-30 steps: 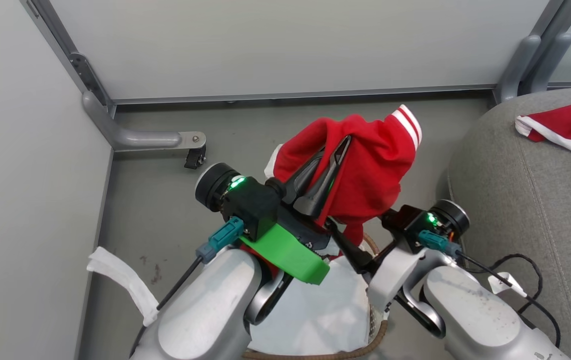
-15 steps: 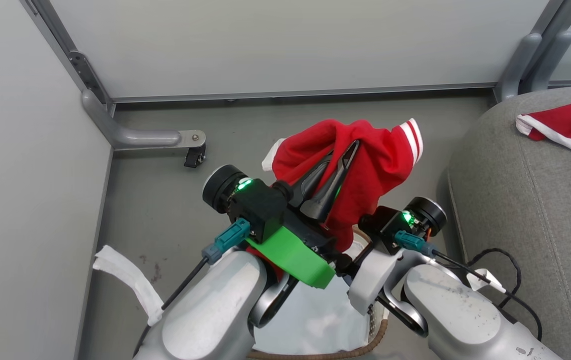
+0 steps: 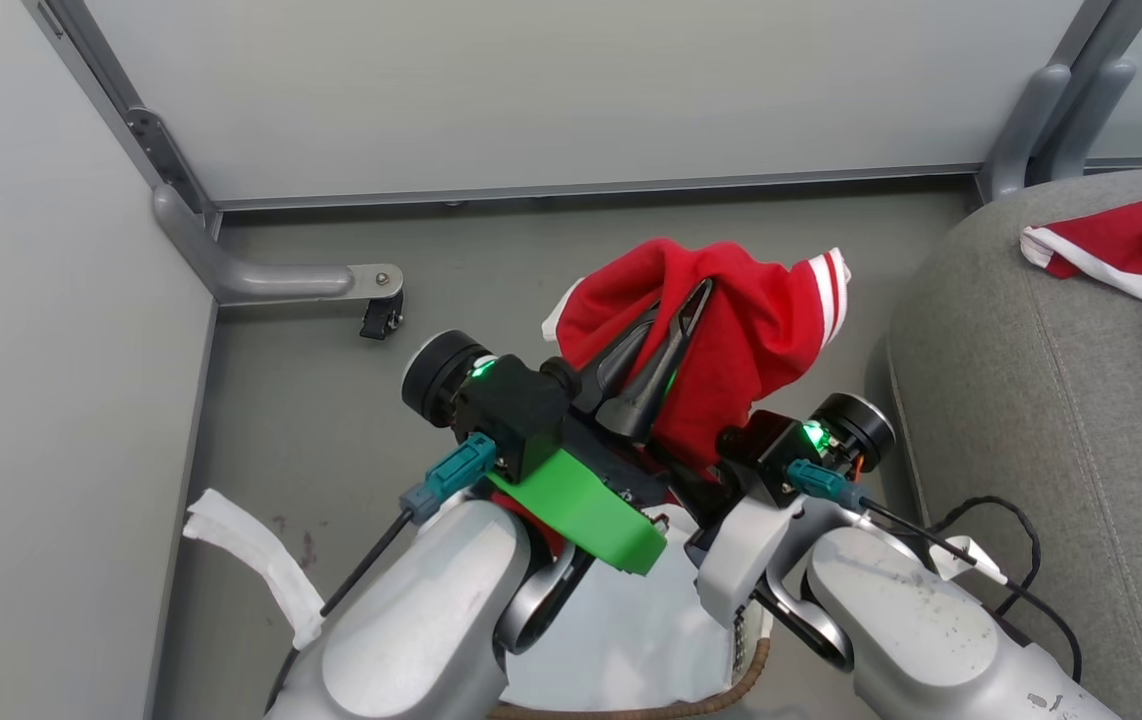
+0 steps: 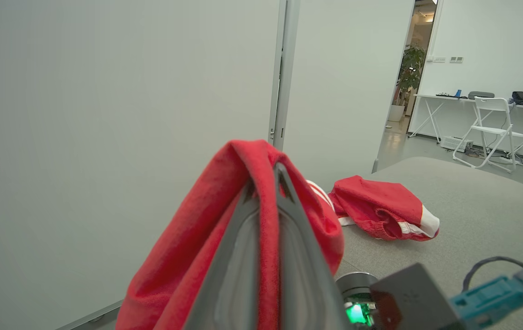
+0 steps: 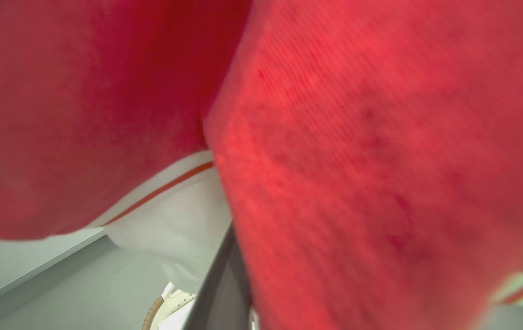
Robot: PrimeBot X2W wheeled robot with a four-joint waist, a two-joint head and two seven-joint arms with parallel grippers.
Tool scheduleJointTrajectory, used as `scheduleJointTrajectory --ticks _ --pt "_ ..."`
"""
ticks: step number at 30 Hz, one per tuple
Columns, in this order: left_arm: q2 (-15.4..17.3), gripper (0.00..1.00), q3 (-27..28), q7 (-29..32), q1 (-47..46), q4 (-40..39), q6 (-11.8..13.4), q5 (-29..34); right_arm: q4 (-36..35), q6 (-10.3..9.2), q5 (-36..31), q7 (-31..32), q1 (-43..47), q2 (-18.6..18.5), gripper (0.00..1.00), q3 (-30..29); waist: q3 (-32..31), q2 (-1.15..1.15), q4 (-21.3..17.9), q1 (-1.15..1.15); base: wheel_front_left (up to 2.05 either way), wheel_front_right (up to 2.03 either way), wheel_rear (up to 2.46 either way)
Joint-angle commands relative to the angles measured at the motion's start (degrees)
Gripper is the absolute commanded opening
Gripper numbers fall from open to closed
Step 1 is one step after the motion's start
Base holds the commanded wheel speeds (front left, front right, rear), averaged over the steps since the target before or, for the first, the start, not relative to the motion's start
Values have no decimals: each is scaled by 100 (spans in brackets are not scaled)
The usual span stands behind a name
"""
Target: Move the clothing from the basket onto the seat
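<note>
Jaws of my left gripper (image 3: 676, 300) are clamped on one red garment (image 3: 761, 340), lifted clear of the single basket (image 3: 749, 672), my right gripper (image 3: 691, 478) is buried under it with jaws closed, whether on the cloth I cannot tell, and a second garment (image 3: 1131, 250) lies on the grey seat (image 3: 1031, 420) beside grey floor (image 3: 311, 400) and pale partition walls (image 3: 531, 90).

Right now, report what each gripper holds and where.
Left gripper pinches the red garment by a raised fold; the right gripper's hold cannot be told.
</note>
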Motion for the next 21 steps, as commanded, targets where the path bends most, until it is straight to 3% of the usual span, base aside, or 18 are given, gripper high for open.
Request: scheduleJointTrajectory --ticks 1,13,14,15,21 --pt "-4 0 34 -4 -52 18 -17 -2 8 -8 -35 0 61 -14 0 -9 -2 0 -9 0 0 0 0" --pt "-3 0 168 -4 38 73 -17 81 -25 -8 -40 0 99 -16 0 -22 16 0 -85 0 0 0 0" --pt "-2 34 187 -4 58 121 -17 72 -35 -8 -43 0 103 -23 0 -21 19 0 -97 0 0 0 0" --pt "-2 100 210 -3 56 156 -5 91 -41 -8 -41 0 107 -26 0 -18 22 0 -111 0 0 0 0" --pt "-2 100 392 -3 56 270 34 204 -114 -8 -70 0 159 -46 0 -60 51 0 -288 0 0 0 0"
